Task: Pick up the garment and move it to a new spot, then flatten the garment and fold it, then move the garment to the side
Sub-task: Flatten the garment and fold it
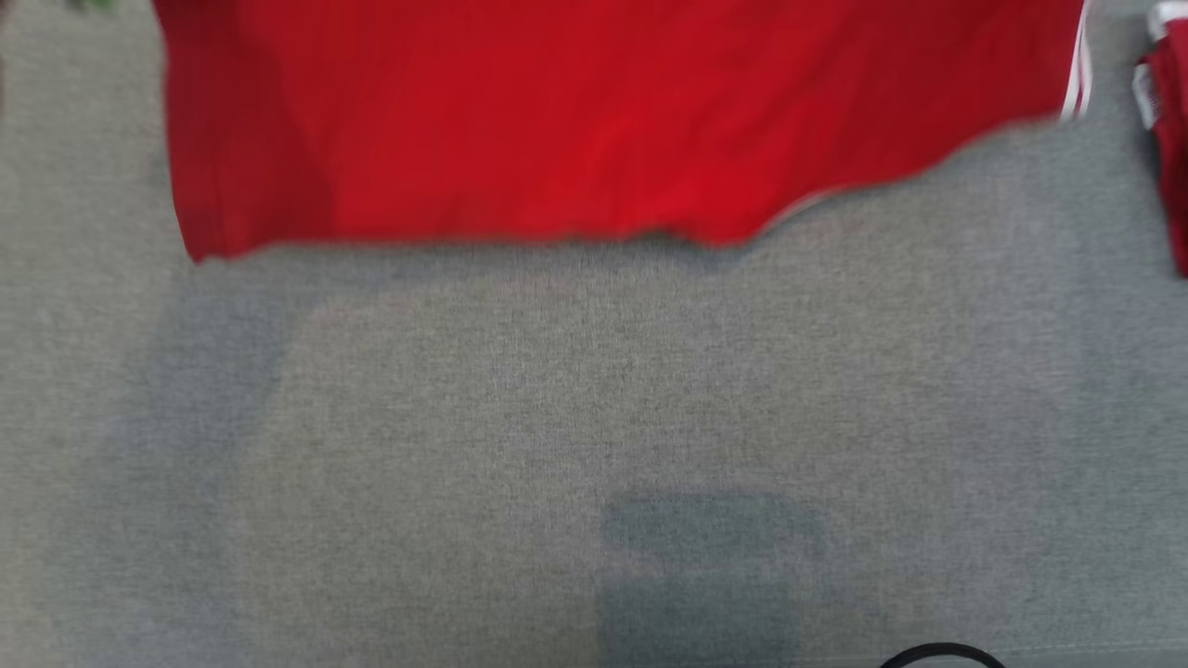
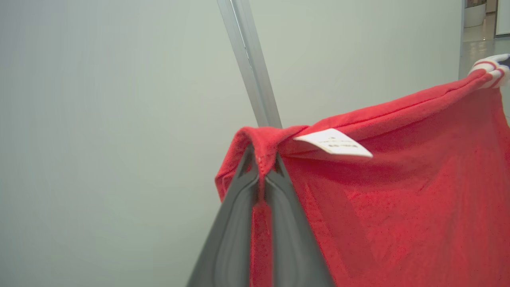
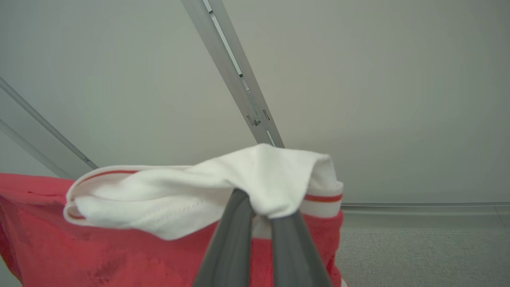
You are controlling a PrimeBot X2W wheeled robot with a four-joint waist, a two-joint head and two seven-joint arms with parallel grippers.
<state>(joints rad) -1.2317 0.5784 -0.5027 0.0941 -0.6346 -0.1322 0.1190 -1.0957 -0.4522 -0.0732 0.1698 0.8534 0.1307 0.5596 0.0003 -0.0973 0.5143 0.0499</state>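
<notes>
Now carrying to new spot: pinching red shirt (image 2: pixel 398 207) at hem beside white label (image 2: pixel 332 142) with left gripper (image 2: pixel 262 159); holding it spread above grey cloth surface (image 1: pixel 464 417); clamping white striped trim (image 3: pixel 179 191) with right gripper (image 3: pixel 263 211). Next: lower, lay flat, avoid bunching.

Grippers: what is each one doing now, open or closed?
Left gripper: closed, holding the red garment.
Right gripper: closed, holding its white trim.
</notes>
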